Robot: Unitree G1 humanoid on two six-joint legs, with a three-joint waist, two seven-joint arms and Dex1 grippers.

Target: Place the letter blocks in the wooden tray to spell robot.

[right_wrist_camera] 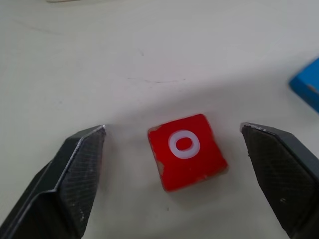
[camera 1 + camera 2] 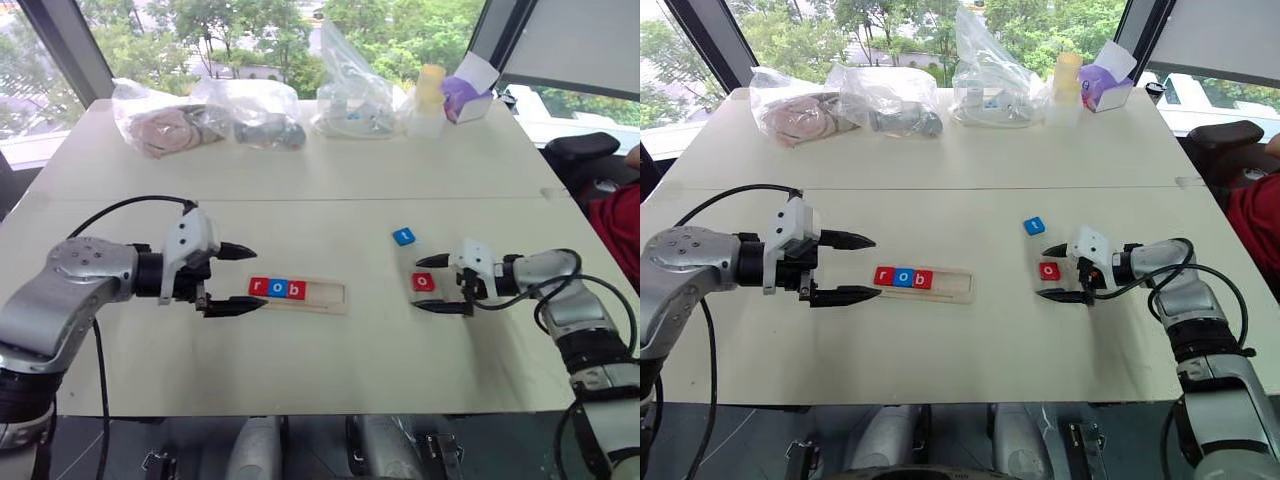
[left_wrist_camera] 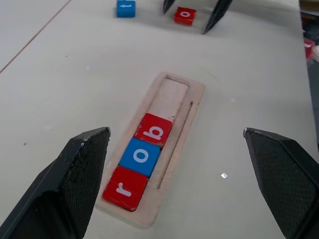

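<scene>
Letter blocks partly placed in the wooden tray on the counter.
The tray holds r, o, b at its left end. The right gripper, fingers open, brackets the red o block; the blue t block lies near. The left gripper is open beside the tray.

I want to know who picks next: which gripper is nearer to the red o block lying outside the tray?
Right. The right gripper has its open fingers on either side of the red o block, not touching. The left gripper is open at the wooden tray's r end.
</scene>
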